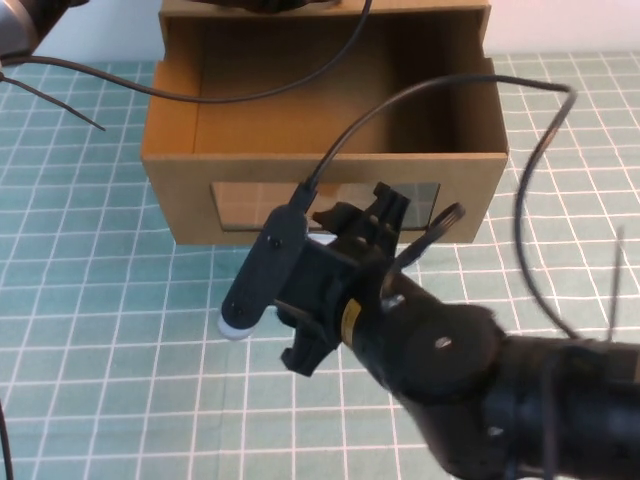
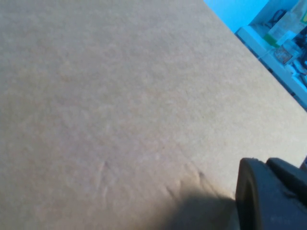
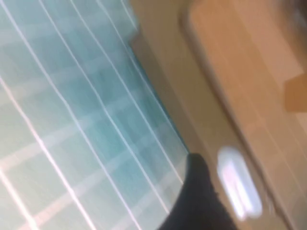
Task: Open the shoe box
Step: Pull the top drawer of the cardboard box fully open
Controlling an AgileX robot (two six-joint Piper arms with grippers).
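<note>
The shoe box (image 1: 320,165) sits upper centre on the counter (image 1: 100,320), top open, lid upright behind. The right gripper (image 1: 418,215) hangs at its front wall, fingers wide and empty. The left gripper (image 2: 268,196) lies close against cardboard, probably steadying the lid; its grip I cannot tell.

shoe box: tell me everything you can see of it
Brown cardboard shoe box, open on the green grid mat: lid stands up at the far side, interior looks empty. Its near wall has a rectangular clear window. Right hand, open, hovers before that wall, contact unclear. Left hand is close against the cardboard.
</note>
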